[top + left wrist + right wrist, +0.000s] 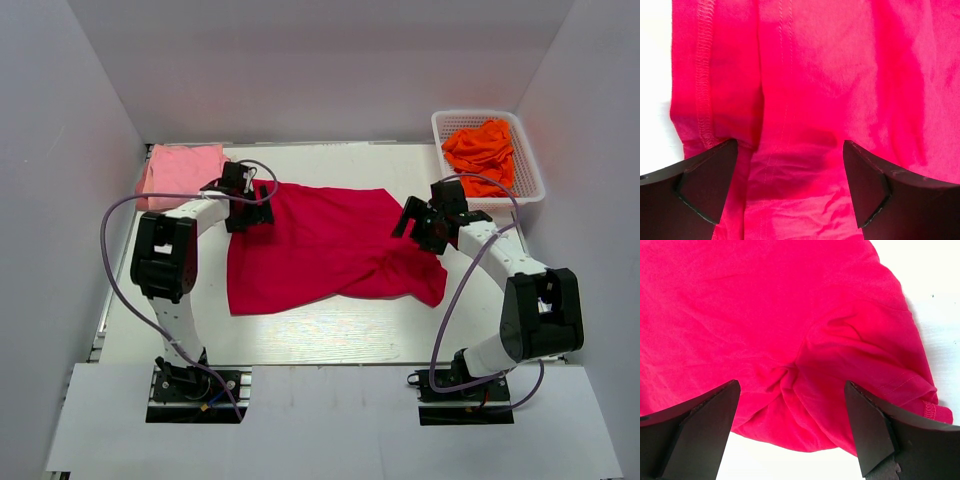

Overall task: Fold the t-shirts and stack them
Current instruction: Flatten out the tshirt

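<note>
Crimson t-shirt point(320, 250) rumpled; far right corner clear of spread jaws.

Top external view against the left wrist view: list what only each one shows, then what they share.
Only the top external view: the pink shirt at the far left, the white basket holding orange shirts, the right gripper, and the red shirt's whole outline. Only the left wrist view: close-up stitching along the red shirt's hem, and the left gripper's fingers standing wide apart over the cloth. Both: the red shirt, the left gripper at its far left corner, and some white table.
</note>
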Controlling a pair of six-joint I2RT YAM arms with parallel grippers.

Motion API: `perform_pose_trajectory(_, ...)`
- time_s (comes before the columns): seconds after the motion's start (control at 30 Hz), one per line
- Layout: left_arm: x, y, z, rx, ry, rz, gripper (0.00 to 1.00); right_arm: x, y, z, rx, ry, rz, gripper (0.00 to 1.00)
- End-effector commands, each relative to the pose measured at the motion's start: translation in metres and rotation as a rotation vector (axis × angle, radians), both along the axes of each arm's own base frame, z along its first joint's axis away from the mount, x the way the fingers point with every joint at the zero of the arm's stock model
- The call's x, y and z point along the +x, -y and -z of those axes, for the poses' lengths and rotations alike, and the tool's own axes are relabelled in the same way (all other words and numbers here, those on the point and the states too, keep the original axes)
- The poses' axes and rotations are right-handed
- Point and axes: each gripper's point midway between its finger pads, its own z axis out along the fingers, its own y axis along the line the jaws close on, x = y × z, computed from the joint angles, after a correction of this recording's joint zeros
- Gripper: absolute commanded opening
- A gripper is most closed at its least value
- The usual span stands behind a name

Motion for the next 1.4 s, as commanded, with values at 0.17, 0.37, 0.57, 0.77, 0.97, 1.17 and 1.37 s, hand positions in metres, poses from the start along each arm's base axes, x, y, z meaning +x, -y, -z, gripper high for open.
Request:
perform_pose_trajectory(0.17,-0.023,0.013,-0.037,-0.065,0.047,0.089,0.93,0.001,-0.004,-0.005,0.03,0.023,-0.007,0.9)
perform_pose_trajectory(0.37,-0.047,0.005,-0.015,-0.036,-0.037,0.089,0.92,-0.002,-0.004,-0.003,0.034,0.017,-0.006,0.9)
perform_pose_trajectory(0.57,-0.051,0.009,-0.011,-0.061,-0.044,0.104,0.86,-0.006,-0.004,-0.002,0.03,0.017,-0.016,0.9)
perform_pose_trajectory(0.77,-0.046,0.024,-0.02,-0.13,0.002,0.155,0.7,-0.01,-0.002,-0.003,0.025,0.023,-0.019,0.9)
perform_pose_trajectory(0.97,-0.049,0.032,-0.027,-0.17,-0.012,0.195,0.6,-0.014,0.0,-0.002,0.018,0.027,-0.021,0.9)
perform_pose_trajectory(1.17,-0.065,0.02,-0.035,-0.125,-0.025,0.167,0.61,-0.016,-0.001,0.0,0.026,0.023,-0.021,0.9)
perform_pose_trajectory(1.37,-0.046,0.007,-0.045,-0.085,0.054,0.112,0.73,-0.014,-0.003,0.003,0.032,0.018,-0.029,0.9)
